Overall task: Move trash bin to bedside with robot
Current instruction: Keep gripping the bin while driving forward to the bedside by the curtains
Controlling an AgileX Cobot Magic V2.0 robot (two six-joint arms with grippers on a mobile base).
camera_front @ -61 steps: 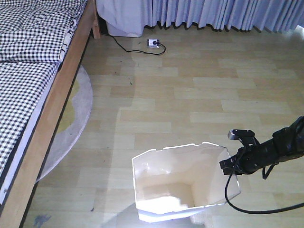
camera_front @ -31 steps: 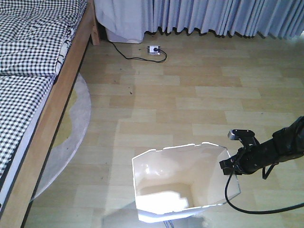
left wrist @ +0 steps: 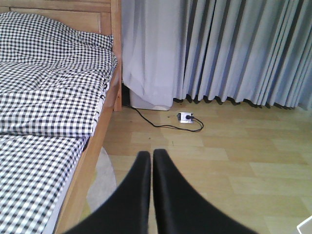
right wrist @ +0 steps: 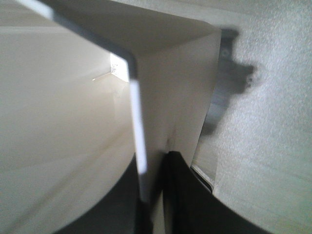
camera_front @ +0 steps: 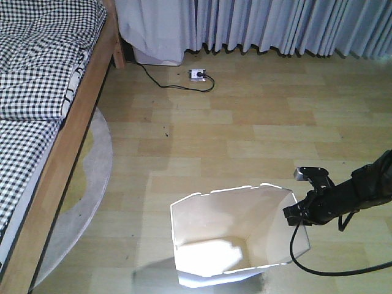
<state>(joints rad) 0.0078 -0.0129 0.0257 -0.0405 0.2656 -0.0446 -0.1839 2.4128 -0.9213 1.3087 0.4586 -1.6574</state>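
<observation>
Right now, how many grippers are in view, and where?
2. The right gripper is clamped on the right rim of the trash bin. The left gripper is shut and empty, above the floor with the bed to its left. No others show.

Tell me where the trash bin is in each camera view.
Front-facing: trash bin bottom centre, right hand gripping its right rim.
Left wrist: only a white sliver at the bottom-right corner, probably its rim.
Right wrist: fills left and centre, wall pinched in the right hand.
Shared landmark: power strip by the curtains, front-facing and left wrist views.
</observation>
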